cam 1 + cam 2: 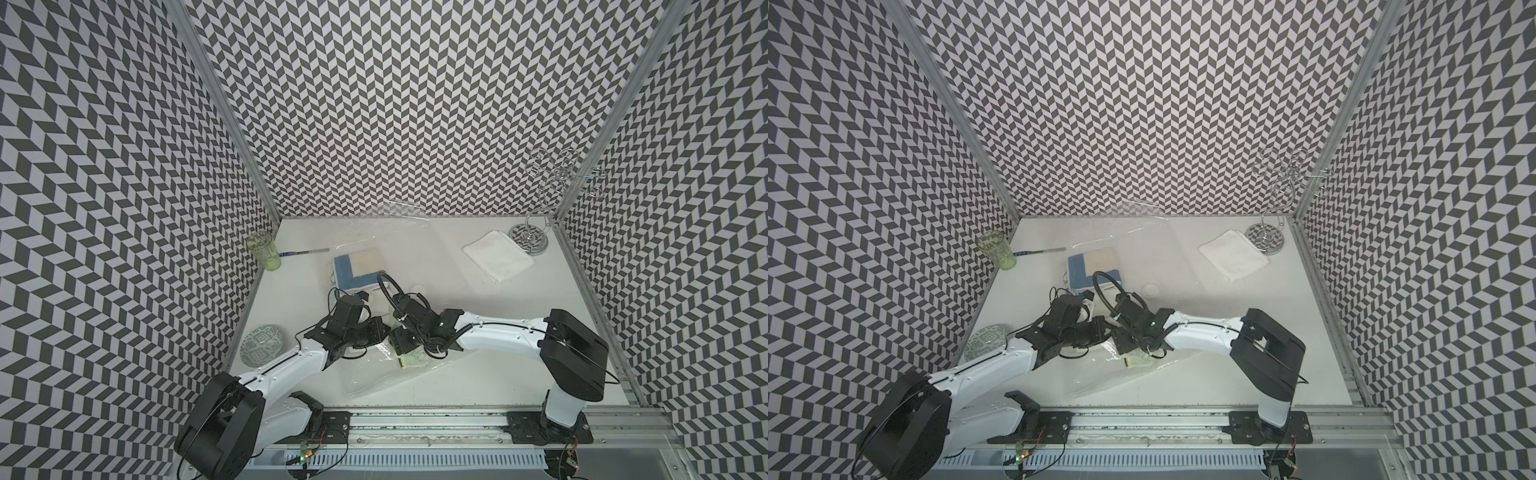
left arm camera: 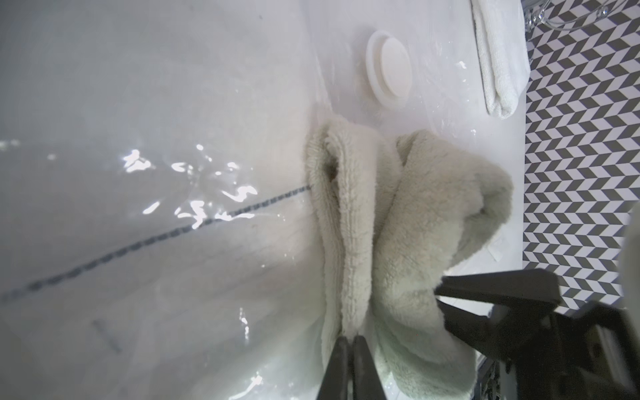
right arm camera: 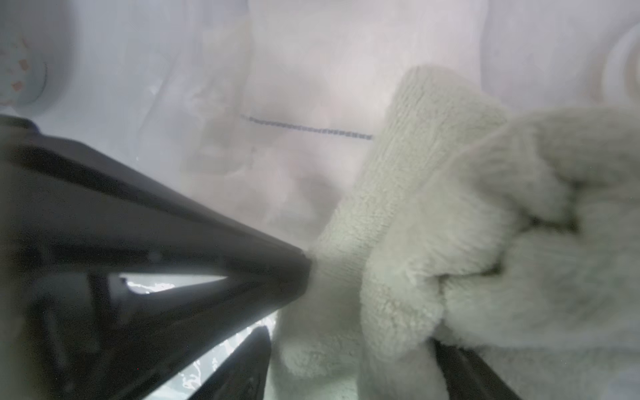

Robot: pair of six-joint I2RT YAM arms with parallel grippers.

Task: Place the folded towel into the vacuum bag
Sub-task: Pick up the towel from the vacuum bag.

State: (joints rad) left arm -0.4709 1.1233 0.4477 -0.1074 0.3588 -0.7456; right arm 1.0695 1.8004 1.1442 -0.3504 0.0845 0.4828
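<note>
The vacuum bag (image 1: 419,245) (image 1: 1100,374) lies as clear glossy film across the table, its round white valve (image 2: 389,69) up. A fluffy pale folded towel (image 2: 408,221) (image 1: 413,359) is bunched on the film near the front. I cannot tell whether it lies under the top layer. In the left wrist view my left gripper (image 2: 351,341) is shut, its tips pinching a crease of this towel. My right gripper (image 3: 349,367) is open, one finger on each side of the towel. The top views hide both sets of fingertips under the wrists.
A blue and beige folded towel (image 1: 360,268) shows through the film behind the grippers. A white folded towel (image 1: 498,255) and a chrome wire stand (image 1: 532,239) are at the back right. At the left are a green glass (image 1: 262,251), a thin tool (image 1: 305,252) and a patterned plate (image 1: 262,345).
</note>
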